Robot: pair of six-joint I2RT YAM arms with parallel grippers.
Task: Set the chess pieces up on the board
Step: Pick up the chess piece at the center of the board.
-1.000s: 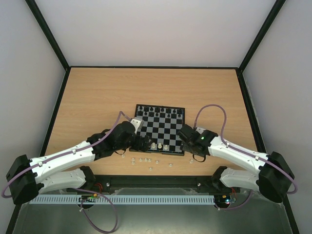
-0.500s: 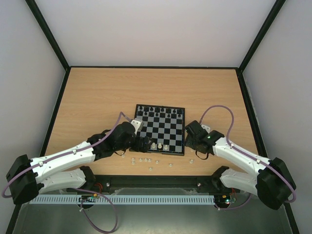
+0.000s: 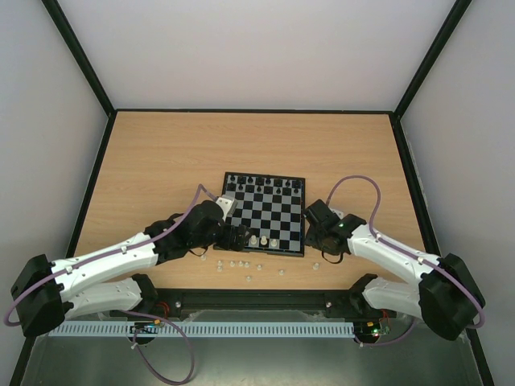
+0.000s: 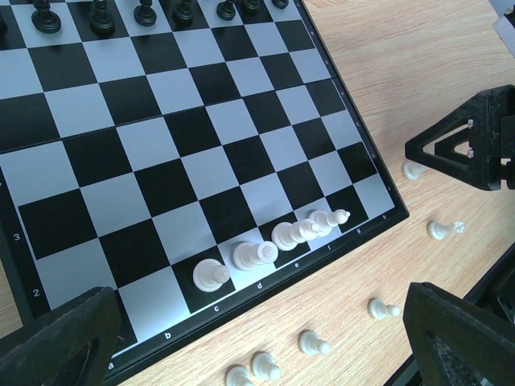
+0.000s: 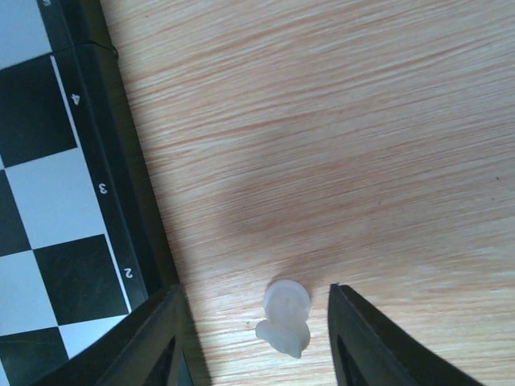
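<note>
The board (image 3: 265,211) lies at mid-table with black chess pieces (image 4: 103,16) along its far row and several white ones (image 4: 256,256) standing on its near row. My left gripper (image 4: 259,354) hovers open above that near edge, with nothing between its fingers. Just off the board's right edge, my right gripper (image 5: 253,322) is low over the table. A small white piece (image 5: 287,312) lies between its fingers, with a gap on each side. The left wrist view shows the right gripper's fingers (image 4: 471,149) beside that piece (image 4: 413,170).
Several loose white pieces (image 3: 233,263) lie on the wood in front of the board, also seen as white pieces (image 4: 315,344) in the left wrist view. Another white piece (image 4: 445,231) lies right of the board's near corner. Black frame rails (image 3: 92,173) border the table.
My right gripper has moved off the board's right edge and down to the table beside it, and its jaws have narrowed around the white piece. The left arm has stayed still.
</note>
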